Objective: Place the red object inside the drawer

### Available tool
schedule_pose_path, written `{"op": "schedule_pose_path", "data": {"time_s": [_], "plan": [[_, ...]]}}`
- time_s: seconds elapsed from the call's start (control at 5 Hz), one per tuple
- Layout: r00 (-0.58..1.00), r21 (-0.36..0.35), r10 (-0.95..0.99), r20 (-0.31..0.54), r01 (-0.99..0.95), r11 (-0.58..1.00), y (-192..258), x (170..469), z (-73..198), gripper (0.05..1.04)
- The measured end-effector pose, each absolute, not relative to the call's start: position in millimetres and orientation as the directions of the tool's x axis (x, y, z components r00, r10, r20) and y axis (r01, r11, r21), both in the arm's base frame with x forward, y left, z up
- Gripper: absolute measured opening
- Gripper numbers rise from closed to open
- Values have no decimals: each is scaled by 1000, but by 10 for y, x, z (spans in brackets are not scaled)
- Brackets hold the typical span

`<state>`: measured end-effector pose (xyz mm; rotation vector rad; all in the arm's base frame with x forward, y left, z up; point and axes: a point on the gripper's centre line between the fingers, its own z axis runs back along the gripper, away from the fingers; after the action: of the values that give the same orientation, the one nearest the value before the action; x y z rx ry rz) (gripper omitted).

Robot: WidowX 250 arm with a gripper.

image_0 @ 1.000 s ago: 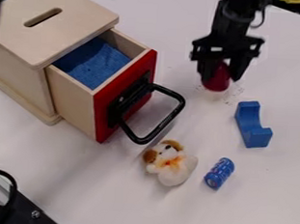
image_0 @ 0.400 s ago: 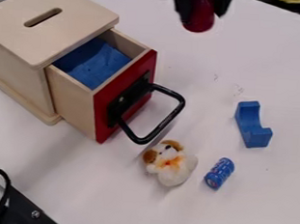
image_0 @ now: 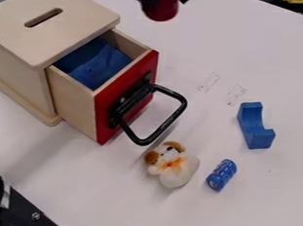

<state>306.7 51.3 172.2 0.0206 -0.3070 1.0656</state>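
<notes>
Far left, around 8 o'clock, a black cable (image_0: 0, 192) loops in by a black panel (image_0: 26, 214) with a bolt head on it, and a soft shadow falls across the table (image_0: 103, 189) nearby. Up at 10 o'clock is a pale wooden box (image_0: 75, 24) with a slot in its lid, sitting right on the white surface. Past its top edge, around 11 o'clock, you get a sliver of grey room. The drawer (image_0: 74, 97) is pulled out of the box toward 4 o'clock, blue stuff (image_0: 98, 69) inside, red front (image_0: 104, 119), black handle (image_0: 170, 123) sticking out.

Top middle, at 12 o'clock, there's the gripper (image_0: 166, 6), fingers clamped on the red object (image_0: 162, 14). So the red object is up in the air right of the drawer, not in it.

Just below the handle, between 5 and 6 o'clock, a little plush dog (image_0: 176, 168) is on the table. Toward 2 o'clock the tabletop has a couple of faint scribbly marks (image_0: 236, 94). Then a small blue cylinder (image_0: 221, 175) between 4 and 5 o'clock, lying on its side, and a blue notched block (image_0: 254, 127) at 3. Beyond the table edge, past 1 o'clock, it's dark stuff plus something yellow (image_0: 296, 0).
</notes>
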Motion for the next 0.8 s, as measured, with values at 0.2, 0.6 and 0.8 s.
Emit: {"op": "schedule_pose_path", "data": {"time_s": [0.2, 0.6, 0.8], "plan": [[415, -131, 875, 249, -880, 456, 584, 2856, 1706, 738], [425, -61, 882, 205, -894, 445, 606, 2605, 1348, 739], [400, -47, 886, 236, -905, 422, 652, 2564, 1241, 739]]}}
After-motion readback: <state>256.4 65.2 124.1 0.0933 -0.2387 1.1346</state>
